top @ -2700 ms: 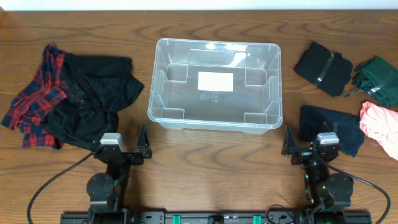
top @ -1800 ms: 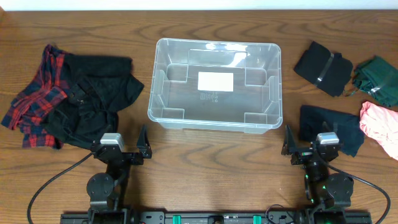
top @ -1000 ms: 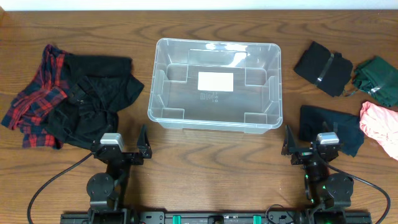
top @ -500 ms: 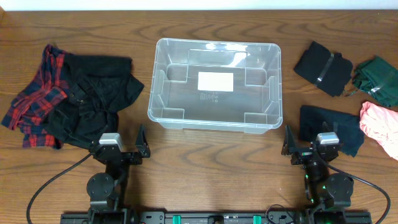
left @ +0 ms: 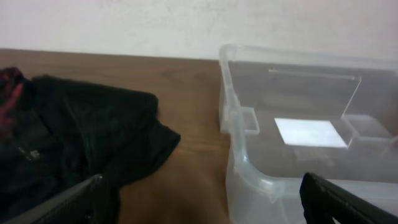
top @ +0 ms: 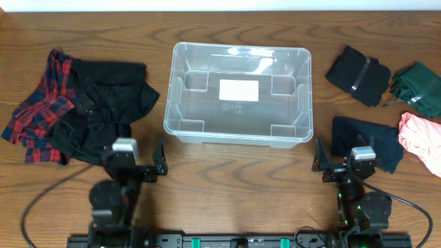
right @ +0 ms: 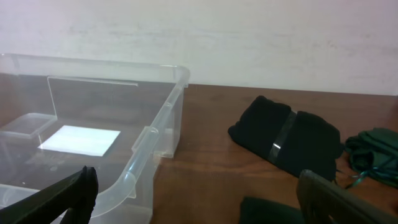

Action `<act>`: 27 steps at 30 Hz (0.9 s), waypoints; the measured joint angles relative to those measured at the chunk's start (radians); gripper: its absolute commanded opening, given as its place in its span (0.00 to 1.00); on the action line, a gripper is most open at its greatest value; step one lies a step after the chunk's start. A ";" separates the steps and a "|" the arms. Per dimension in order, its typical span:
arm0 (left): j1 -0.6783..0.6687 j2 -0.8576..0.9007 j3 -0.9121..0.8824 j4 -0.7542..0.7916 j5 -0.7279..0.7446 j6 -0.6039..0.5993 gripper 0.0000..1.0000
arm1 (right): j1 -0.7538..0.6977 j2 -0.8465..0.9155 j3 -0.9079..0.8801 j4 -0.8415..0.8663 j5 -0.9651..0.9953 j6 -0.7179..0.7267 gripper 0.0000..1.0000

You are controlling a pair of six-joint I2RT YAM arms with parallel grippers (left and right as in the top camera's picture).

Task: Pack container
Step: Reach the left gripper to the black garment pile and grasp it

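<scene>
The container (top: 172,96) is a clear plastic bin with a white label (top: 238,89) on its base, standing empty at the table's middle. It also shows in the left wrist view (left: 235,118) and the right wrist view (right: 163,118). My left gripper (top: 135,160) is open and empty, in front of the container's near left corner, beside a black garment pile (top: 103,107). My right gripper (top: 346,160) is open and empty, in front of the near right corner, beside a dark folded garment (top: 368,140). Both sets of fingertips show at the wrist views' lower edges (left: 205,205) (right: 193,199).
A red plaid garment (top: 38,110) lies under the black pile at the left. At the right lie a folded black item with a grey stripe (top: 358,74) (right: 286,140), a green item (top: 420,86) and a pink item (top: 422,141). A white wall stands behind the table.
My left arm has shifted slightly forward and to the right, with its base turned a little. The right arm, the container and the clothes have not moved.
</scene>
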 measured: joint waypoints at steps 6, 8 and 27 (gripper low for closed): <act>0.008 0.396 0.415 -0.201 -0.032 0.062 0.98 | 0.000 0.000 0.000 0.000 0.000 0.000 0.99; 0.025 0.540 0.564 -0.323 -0.047 0.064 0.98 | 0.000 0.000 0.000 0.000 0.000 0.000 0.99; 0.078 1.178 0.949 -0.544 -0.135 0.086 0.98 | 0.000 0.000 0.000 0.000 0.000 0.000 0.99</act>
